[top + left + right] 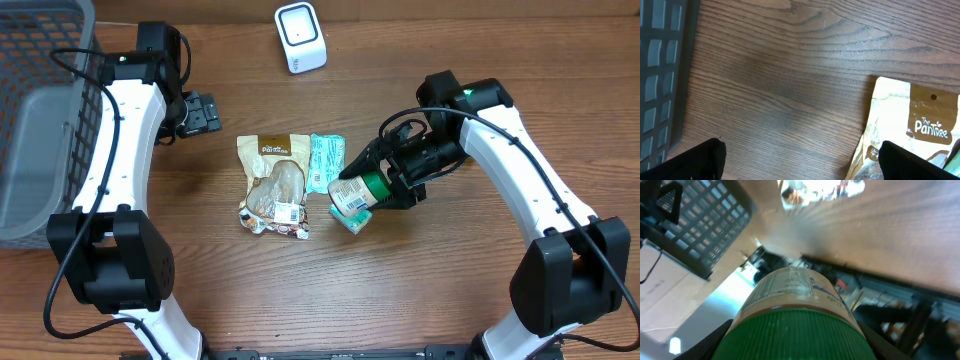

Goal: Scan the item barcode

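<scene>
The right gripper (374, 184) holds a jar (349, 196) with a green lid. A brown snack bag (274, 185) and a blue-green packet (324, 162) lie just beside it on the table (450, 290).

Overhead cam: fixed, straight down, far enough back to catch the whole counter (450, 300), both arms and the basket (40, 120) at left. Left wrist cam: low over the wood, facing down, left fingers (695, 160) in the bottom corners. It shares the basket wall and tan pouch (275, 180) with overhead. Right wrist cam: tipped sideways, jammed up against a green-capped bottle (795, 330), basket beyond.
</scene>
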